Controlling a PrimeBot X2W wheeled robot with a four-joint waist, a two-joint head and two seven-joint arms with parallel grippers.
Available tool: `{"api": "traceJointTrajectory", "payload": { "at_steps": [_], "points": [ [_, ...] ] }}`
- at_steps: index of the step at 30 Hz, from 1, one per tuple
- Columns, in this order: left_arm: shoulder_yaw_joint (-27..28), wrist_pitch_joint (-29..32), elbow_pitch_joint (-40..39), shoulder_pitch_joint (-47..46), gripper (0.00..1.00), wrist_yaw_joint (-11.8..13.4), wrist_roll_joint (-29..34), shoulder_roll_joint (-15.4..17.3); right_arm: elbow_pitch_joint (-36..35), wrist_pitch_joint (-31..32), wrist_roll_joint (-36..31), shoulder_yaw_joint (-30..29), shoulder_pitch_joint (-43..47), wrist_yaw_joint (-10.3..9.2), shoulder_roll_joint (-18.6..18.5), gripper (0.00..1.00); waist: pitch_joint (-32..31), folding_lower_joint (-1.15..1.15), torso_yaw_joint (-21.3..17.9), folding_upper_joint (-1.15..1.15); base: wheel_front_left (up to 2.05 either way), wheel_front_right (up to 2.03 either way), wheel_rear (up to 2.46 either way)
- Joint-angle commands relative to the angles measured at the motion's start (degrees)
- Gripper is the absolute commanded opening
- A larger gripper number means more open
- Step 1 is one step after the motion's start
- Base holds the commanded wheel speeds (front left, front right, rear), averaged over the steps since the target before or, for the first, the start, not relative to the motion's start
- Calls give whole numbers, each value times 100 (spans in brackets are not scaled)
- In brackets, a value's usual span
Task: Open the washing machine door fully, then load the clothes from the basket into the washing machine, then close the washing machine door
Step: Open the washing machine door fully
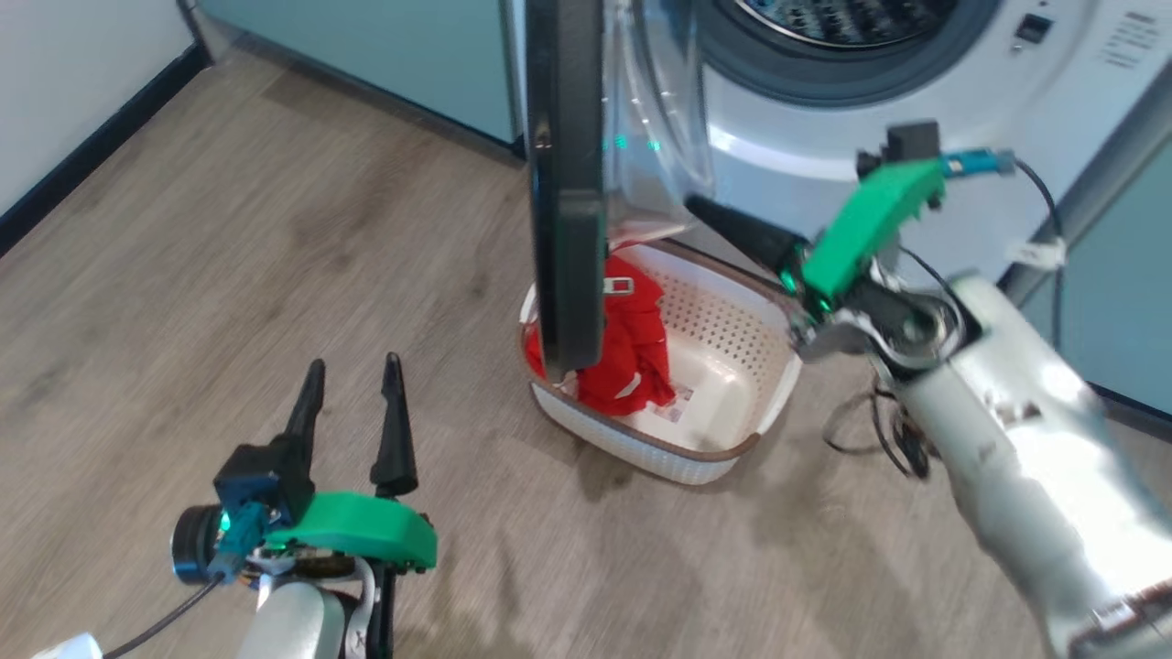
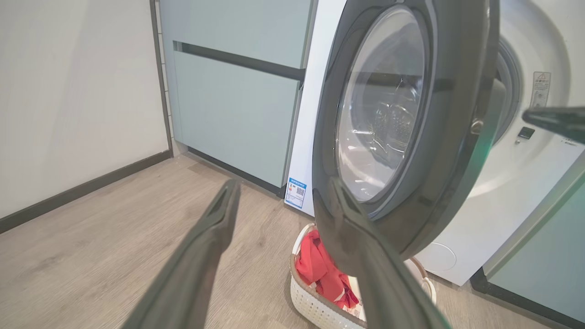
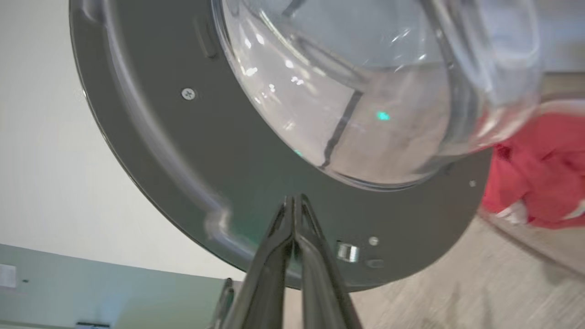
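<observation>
The washing machine door (image 1: 568, 183) stands out edge-on from the white washing machine (image 1: 916, 91), its black rim hanging over the basket (image 1: 641, 448). Red clothes (image 1: 632, 348) lie in the basket's left half. My right gripper (image 1: 696, 206) is shut and empty, its tip at the door's inner side by the clear bowl. In the right wrist view the shut gripper (image 3: 296, 198) points at the door's grey inner face (image 3: 183, 160) just below the bowl. My left gripper (image 1: 354, 364) hangs open over the floor, left of the basket. From there the left gripper (image 2: 283, 185) faces the door's outer window (image 2: 384, 105).
Pale teal cabinets (image 2: 237, 109) flank the machine on the left, and another cabinet (image 1: 1135, 275) stands on the right. A white wall with a dark baseboard (image 1: 82, 156) runs along the far left. Wooden floor (image 1: 275, 256) lies open left of the basket. Cables (image 1: 879, 439) dangle under my right wrist.
</observation>
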Motion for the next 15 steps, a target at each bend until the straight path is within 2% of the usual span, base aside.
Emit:
{"api": "traceJointTrajectory", "payload": {
  "at_steps": [1, 6, 10, 11, 12, 15],
  "points": [
    [219, -55, -155, -216, 100, 9, 48, 51, -367, -211, -228, 94, 113, 5, -103, 0, -64, 0, -119, 0, 0, 0, 0],
    [351, -55, -101, -279, 100, -32, 112, 51, -1214, -1401, -1299, 448, 664, 5, -726, 0, -117, 0, -404, 0, 0, 0, 0],
    [441, -55, -32, -334, 100, -75, 146, 51, -1500, -2544, -2487, 828, 966, 5, -1223, 0, -149, 0, -619, 0, 0, 0, 0],
    [455, -55, -15, -355, 100, -77, 146, 51, -1492, -2822, -2786, 896, 1031, 5, -1313, 0, -158, 0, -672, 0, 0, 0, 0],
    [496, -55, 6, -393, 100, -64, 155, 51, -1437, -3351, -3302, 945, 1159, 5, -1401, 0, -175, 0, -786, 0, 0, 0, 0],
    [574, -55, 31, -435, 100, -54, 192, 51, -1395, -3768, -3953, 795, 1332, 5, -1398, 0, -177, 0, -923, 0, 0, 0, 0]
  ]
}}
